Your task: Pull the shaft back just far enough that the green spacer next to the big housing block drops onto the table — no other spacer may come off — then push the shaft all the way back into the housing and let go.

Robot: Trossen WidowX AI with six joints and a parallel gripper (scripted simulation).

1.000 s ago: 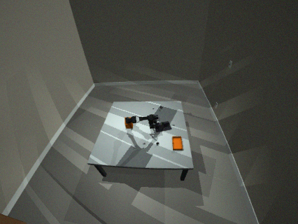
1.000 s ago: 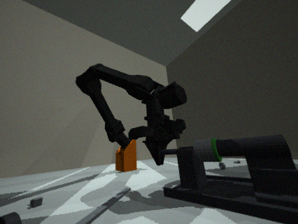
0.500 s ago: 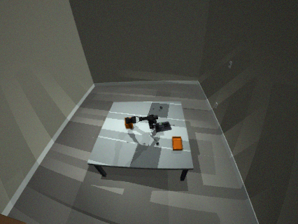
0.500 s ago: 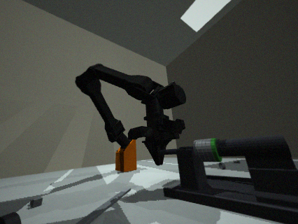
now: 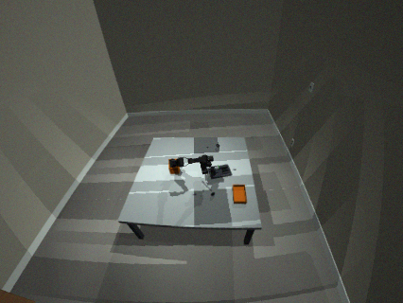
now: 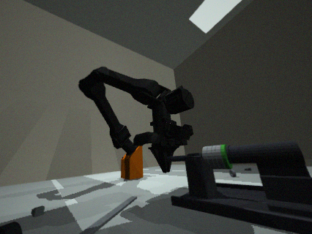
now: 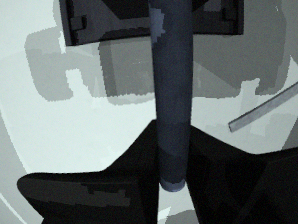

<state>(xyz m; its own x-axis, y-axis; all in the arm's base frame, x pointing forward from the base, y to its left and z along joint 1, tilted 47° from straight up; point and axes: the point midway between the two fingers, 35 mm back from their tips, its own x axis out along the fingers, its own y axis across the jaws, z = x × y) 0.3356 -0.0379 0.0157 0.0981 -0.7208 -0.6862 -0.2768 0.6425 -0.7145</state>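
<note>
The dark shaft (image 6: 178, 159) (image 7: 173, 85) sticks out of the near upright of the black fixture. My gripper (image 6: 166, 161) (image 7: 164, 124) is shut on the shaft close to its free end. The green spacer (image 6: 225, 156) hangs in line with the shaft, against the big dark housing block (image 6: 271, 153). Light grey spacers (image 6: 212, 157) sit beside it, between the green one and the near upright (image 6: 199, 175). The shaft inside the spacers and housing is hidden. In the top view the fixture (image 5: 220, 171) is small and its spacers cannot be made out.
An orange open tray (image 5: 239, 194) lies near the table's right edge. An orange block (image 6: 132, 164) stands by the arm's base. A thin grey bar (image 6: 110, 215) (image 7: 262, 107) lies on the table in front of the fixture. Small dark pieces (image 5: 213, 193) (image 6: 38, 210) lie on the table.
</note>
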